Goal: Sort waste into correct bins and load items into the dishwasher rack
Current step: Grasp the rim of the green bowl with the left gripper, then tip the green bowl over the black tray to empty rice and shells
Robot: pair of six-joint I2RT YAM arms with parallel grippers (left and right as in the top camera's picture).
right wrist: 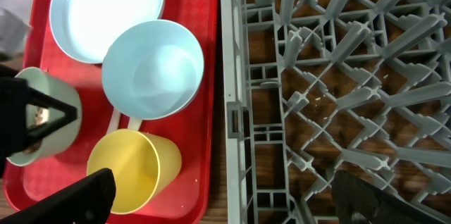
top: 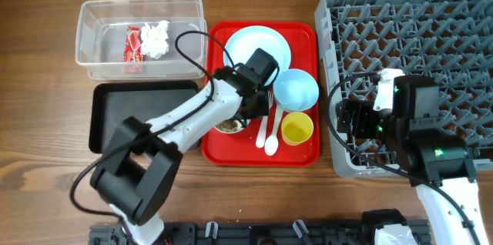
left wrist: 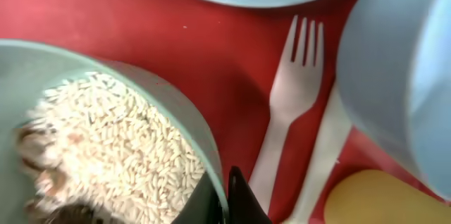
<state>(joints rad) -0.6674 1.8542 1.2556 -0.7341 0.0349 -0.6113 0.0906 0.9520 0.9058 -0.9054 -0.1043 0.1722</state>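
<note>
Left fingers (left wrist: pixel 246 199) pinch the thin-walled pale green bowl (left wrist: pixel 176 115).

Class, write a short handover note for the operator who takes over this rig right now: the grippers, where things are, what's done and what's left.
Left gripper: shut on the rim of the pale green bowl, which holds the food scraps, at the red tray.
Right gripper: open, empty, at the dishwasher rack left edge.
Done: red wrapper and white tissue are in the clear tub.
Left: bin the scraps; the black tray holds nothing. Plate, small blue bowl, yellow cup, fork and spoon are on the red tray, and nothing is racked yet.
</note>
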